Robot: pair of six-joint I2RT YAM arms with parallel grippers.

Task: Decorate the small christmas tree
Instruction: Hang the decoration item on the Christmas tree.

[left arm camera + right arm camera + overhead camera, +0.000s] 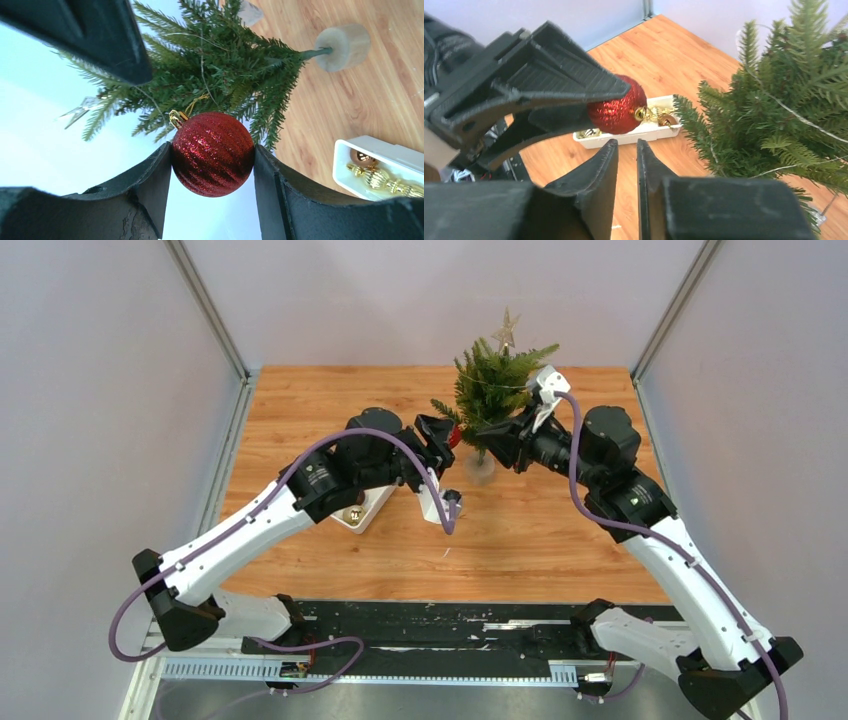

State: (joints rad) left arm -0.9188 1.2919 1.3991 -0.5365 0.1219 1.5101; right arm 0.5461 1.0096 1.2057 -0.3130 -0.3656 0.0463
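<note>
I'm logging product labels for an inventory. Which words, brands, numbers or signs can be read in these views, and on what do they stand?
None can be read. The red bauble, the small christmas tree and the white tray show no lettering in any view.

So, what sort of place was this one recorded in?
Probably a robotics lab test cell, not a home: a wooden tabletop boxed in by plain pale panel walls on metal frame posts, with a left arm and right arm at its near edge.
</note>
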